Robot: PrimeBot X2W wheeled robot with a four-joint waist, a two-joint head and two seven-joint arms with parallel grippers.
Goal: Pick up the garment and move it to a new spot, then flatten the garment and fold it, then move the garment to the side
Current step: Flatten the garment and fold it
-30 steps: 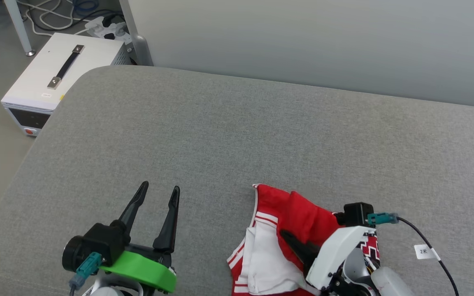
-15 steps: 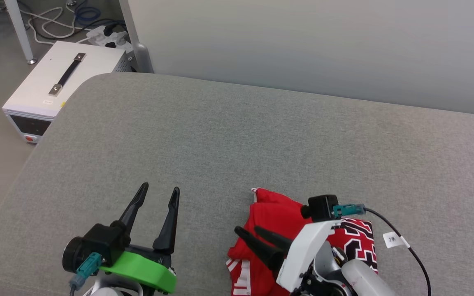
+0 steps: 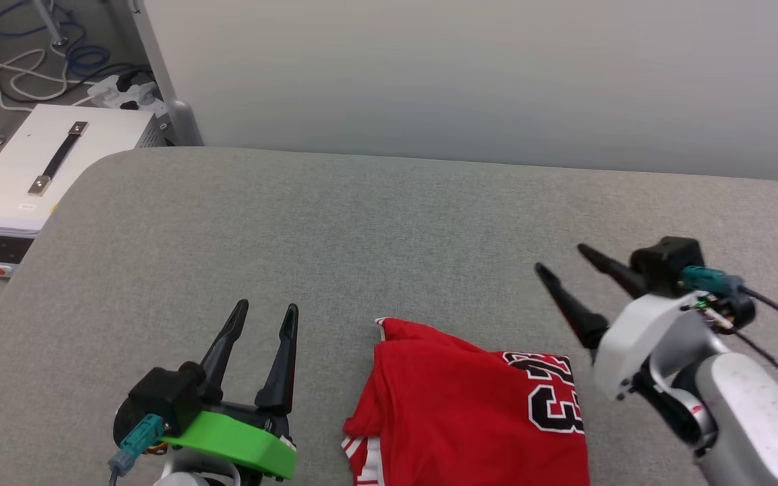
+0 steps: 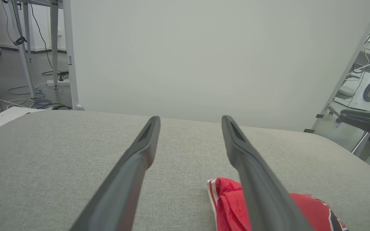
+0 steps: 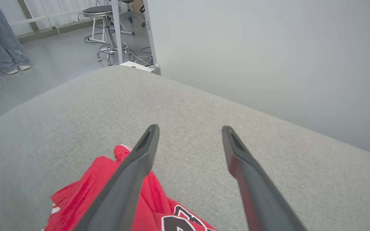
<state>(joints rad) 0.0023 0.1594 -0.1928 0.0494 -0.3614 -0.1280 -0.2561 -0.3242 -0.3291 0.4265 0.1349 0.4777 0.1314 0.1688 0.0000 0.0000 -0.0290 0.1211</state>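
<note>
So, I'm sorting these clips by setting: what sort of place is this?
Probably a robotics lab or test room: a white equipment box and power strip with loose cables sit on the floor, and a metal stool stands beyond the grey cushion.

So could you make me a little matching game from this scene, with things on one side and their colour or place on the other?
1. garment
2. left gripper
3. right gripper
4. white box

A. on the floor, past the grey cushion's left end
B. green base, fingers open
C. red, lying on the grey cushion
D. white housing, fingers open

Pairs: 1-C, 2-B, 3-D, 4-A
</note>
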